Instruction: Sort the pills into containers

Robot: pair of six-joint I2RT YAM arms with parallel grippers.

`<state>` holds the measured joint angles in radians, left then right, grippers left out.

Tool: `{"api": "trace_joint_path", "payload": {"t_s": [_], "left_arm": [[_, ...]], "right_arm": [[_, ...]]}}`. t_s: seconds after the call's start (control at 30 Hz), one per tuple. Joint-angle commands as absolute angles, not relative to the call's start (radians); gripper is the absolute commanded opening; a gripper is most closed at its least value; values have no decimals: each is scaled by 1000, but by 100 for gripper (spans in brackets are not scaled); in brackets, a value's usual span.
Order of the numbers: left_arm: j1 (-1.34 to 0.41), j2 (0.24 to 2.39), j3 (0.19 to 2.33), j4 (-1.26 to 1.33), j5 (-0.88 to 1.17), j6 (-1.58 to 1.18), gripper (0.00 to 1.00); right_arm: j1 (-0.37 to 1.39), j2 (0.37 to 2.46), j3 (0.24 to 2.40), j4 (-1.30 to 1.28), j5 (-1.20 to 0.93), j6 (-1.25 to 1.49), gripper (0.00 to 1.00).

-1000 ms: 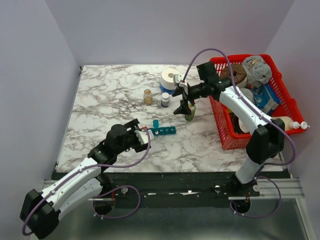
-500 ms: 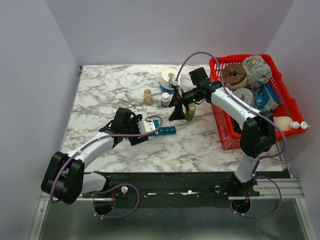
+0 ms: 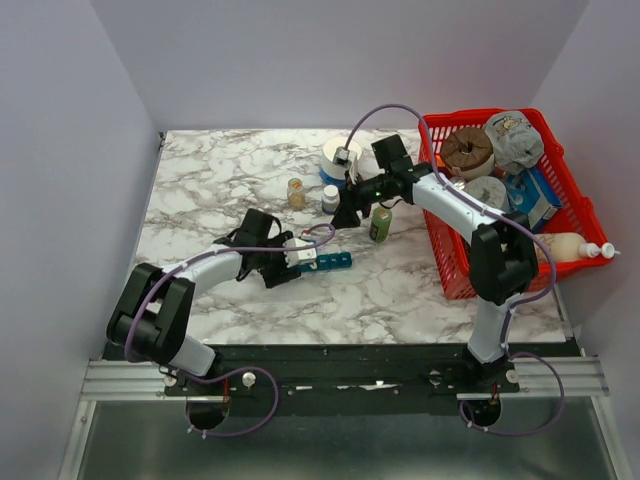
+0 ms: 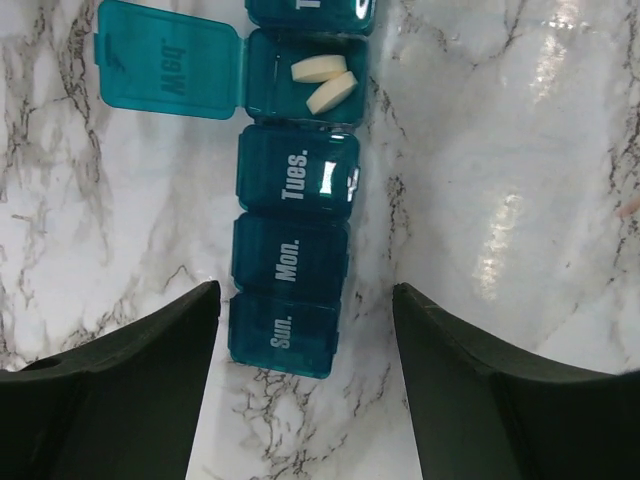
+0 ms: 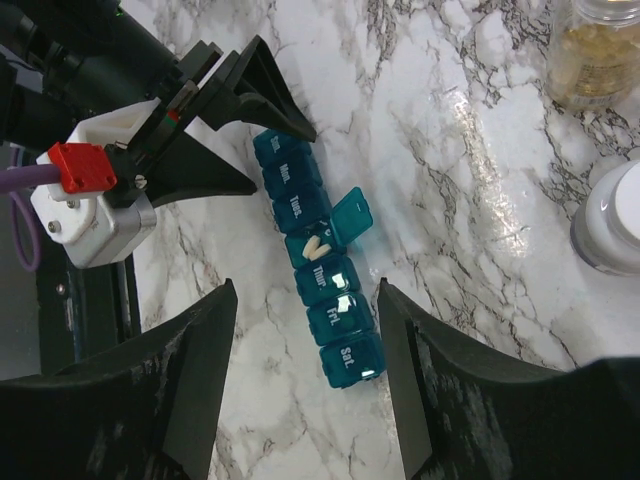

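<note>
At the left wrist we lose the pill organizer (image 4: 295, 190) past the top edge, just beyond its open compartment. From above, the left fingers (image 4: 120, 400) cover its end toward the counter's (image 3: 200, 200) left edge, and we cannot make out its pills (image 4: 318, 68). The right wrist view crops the amber bottle (image 5: 600, 50) and white bottle (image 5: 612, 215).

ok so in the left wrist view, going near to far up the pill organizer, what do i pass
Sun. compartment → Mon. compartment → Tues. compartment → open Wed. compartment holding two white pills, its lid flipped left → another closed compartment at the top edge
</note>
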<state>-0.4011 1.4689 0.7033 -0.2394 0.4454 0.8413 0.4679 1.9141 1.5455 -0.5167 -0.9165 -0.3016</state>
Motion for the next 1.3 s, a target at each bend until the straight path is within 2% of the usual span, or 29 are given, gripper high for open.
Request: {"api": "trace_joint_path", "payload": {"t_s": [0.0, 0.2, 0.23, 0.3, 0.33, 0.37, 0.43, 0.57, 0.77, 1.07, 1.27], "left_arm": [[-397, 1515, 738, -233, 446, 859, 74], [-413, 1488, 704, -206, 437, 839, 55], [-420, 1480, 697, -201, 428, 836, 44], [-442, 1462, 672, -184, 416, 825, 33], [-449, 1457, 666, -180, 411, 824, 24], [-465, 1454, 652, -172, 402, 822, 22], [-482, 1447, 644, -166, 397, 818, 15], [-518, 1443, 629, -146, 394, 818, 9], [-543, 1460, 638, -153, 419, 812, 4], [-548, 1479, 653, -175, 431, 808, 2], [-548, 1483, 658, -176, 436, 802, 2]], "right_arm": [[476, 1943, 1562, -472, -891, -232, 66], [483, 1976, 1578, -457, -830, -158, 61], [486, 1979, 1580, -450, -818, -149, 59], [498, 1982, 1574, -433, -789, -118, 55], [503, 1982, 1568, -414, -782, -109, 53], [508, 1983, 1565, -405, -764, -91, 45], [522, 1989, 1563, -388, -735, -74, 42], [545, 2019, 1572, -387, -678, -61, 34], [575, 2063, 1591, -422, -635, -93, 28], [607, 2135, 1615, -459, -552, -126, 28], [609, 2154, 1640, -509, -572, -159, 27]]}}
